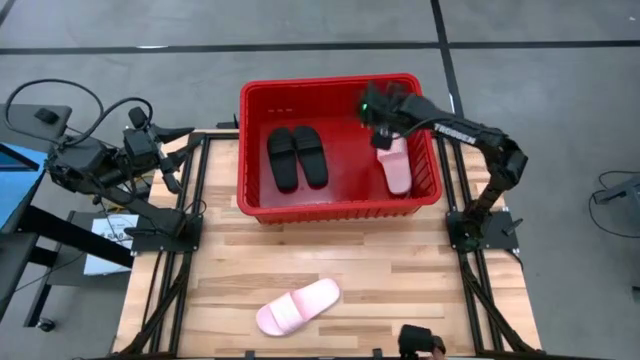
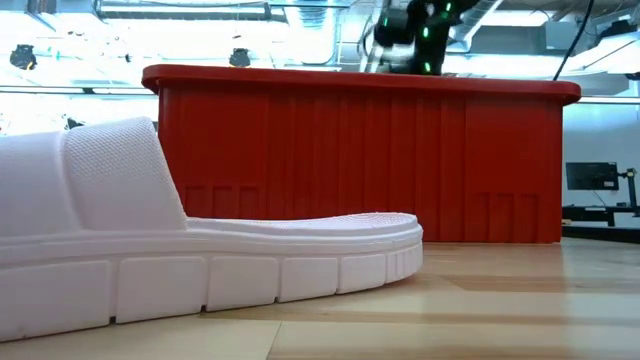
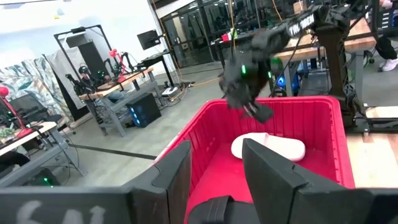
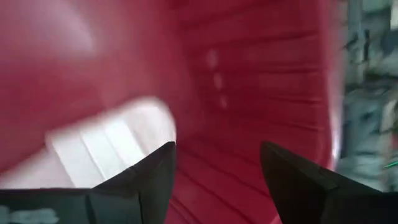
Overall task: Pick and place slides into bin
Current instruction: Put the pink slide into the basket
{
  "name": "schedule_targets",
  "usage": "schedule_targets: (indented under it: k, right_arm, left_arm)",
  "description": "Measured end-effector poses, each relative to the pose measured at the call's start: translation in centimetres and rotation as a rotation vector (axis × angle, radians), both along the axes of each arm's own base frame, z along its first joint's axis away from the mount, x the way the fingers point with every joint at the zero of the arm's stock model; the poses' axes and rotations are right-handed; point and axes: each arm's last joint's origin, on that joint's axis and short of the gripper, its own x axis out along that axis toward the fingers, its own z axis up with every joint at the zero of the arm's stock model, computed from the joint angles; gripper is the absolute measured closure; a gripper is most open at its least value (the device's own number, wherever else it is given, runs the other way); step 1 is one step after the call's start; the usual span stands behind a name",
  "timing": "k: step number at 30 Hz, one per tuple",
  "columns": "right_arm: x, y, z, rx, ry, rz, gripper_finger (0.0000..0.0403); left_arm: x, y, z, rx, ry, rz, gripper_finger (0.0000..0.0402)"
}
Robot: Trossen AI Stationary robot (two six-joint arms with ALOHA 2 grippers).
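Pink slide [image 2: 200, 250] hides low view's black slides [image 1: 297, 157].

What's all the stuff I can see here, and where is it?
Black slides: two, black, side by side in the bin.
Pink slide in the bin: one, pale pink, by its right wall.
Pink slide on the table: one, pale pink, near the front edge.
Bin: one, red, at the back of the table.
Table: one, light wood.
Right hand: open, over the bin above the pink slide there.
Left hand: open, at the table's left edge, outside the bin.
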Motion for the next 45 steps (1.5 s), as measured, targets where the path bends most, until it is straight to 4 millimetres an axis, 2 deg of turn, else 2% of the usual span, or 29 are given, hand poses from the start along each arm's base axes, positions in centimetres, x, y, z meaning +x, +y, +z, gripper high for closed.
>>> schedule_targets:
  k: [5,10,14,18,24,33,38,45]
  right_arm:
    - [-0.9,1.2,6.3,0.059,-0.45,-0.083,0.0179]
    - [-2.0,4.2,10.5,0.172,-0.803,-0.023,0.0179]
    - [-2.4,7.8,12.4,0.202,-0.918,0.016,0.0179]
    - [-2.4,11.8,13.1,0.24,-0.954,0.035,0.0179]
    - [-2.1,18.7,12.2,0.273,-0.896,0.033,0.0179]
    - [-1.2,28.9,9.2,0.426,-0.881,0.009,0.0179]
    - [-0.2,33.9,6.5,0.48,-0.868,-0.021,0.0179]
    - [1.3,39.4,2.0,0.5,-0.772,0.013,0.0179]
  left_arm:
    - [0.0,0.0,0.0,-0.015,-0.009,0.001,0.0266]
    - [0.1,-0.1,0.0,-0.073,-0.041,-0.029,0.0266]
    - [0.3,-0.4,-0.1,-0.146,-0.064,-0.125,0.0266]
    - [0.5,-0.6,-0.1,-0.151,-0.053,-0.179,0.0266]
    - [1.0,-0.8,-0.1,-0.206,-0.068,-0.174,0.0266]
    - [1.4,-0.9,-0.2,-0.371,-0.142,-0.16,0.0266]
    - [1.4,-1.0,-0.7,-0.505,-0.159,-0.141,0.0266]
    - [1.8,-1.1,-1.6,-0.65,-0.145,-0.089,0.0266]
